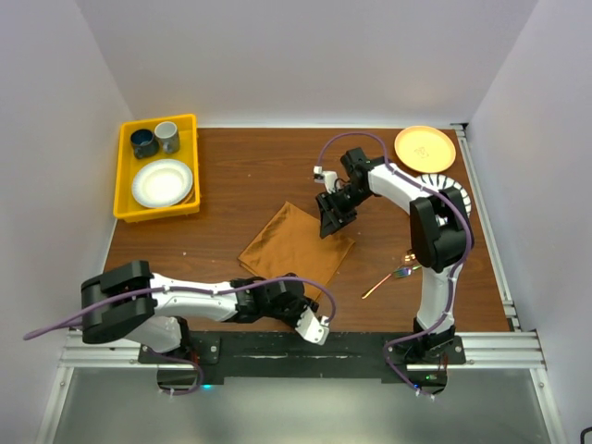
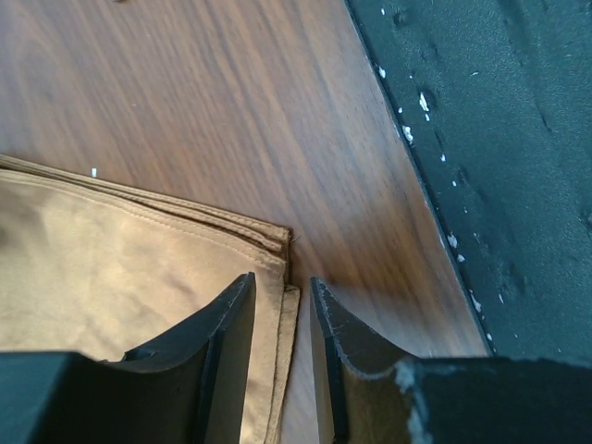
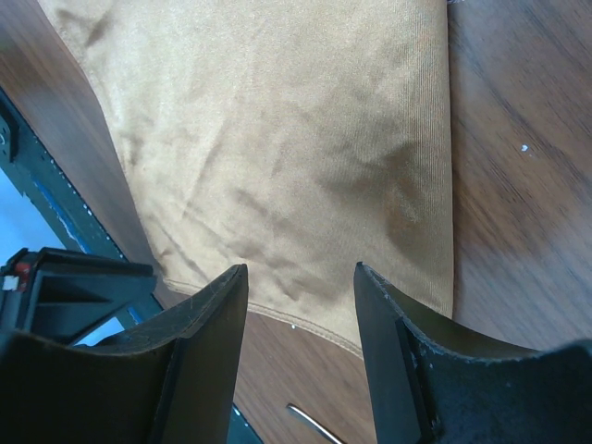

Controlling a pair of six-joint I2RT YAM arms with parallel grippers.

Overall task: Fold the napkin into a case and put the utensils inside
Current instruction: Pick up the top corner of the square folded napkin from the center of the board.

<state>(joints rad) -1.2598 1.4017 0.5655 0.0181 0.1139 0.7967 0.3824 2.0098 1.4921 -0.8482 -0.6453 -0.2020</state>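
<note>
Here, a yellow bin [image 1: 125,176] sits at the desk's [image 1: 231,166] far left. At mid-desk lies the folded napkin [image 1: 296,242]. The left claw [image 2: 282,277] hangs at its near corner, jaws narrowly apart with the cloth's edge in the gap. The right claw [image 3: 301,268] stands apart over its far edge. The utensils [image 1: 398,275] lie on the desk, right of the napkin.

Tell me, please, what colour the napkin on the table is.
Plain rust-brown, no pattern; the napkin shows best in the right wrist view.
</note>
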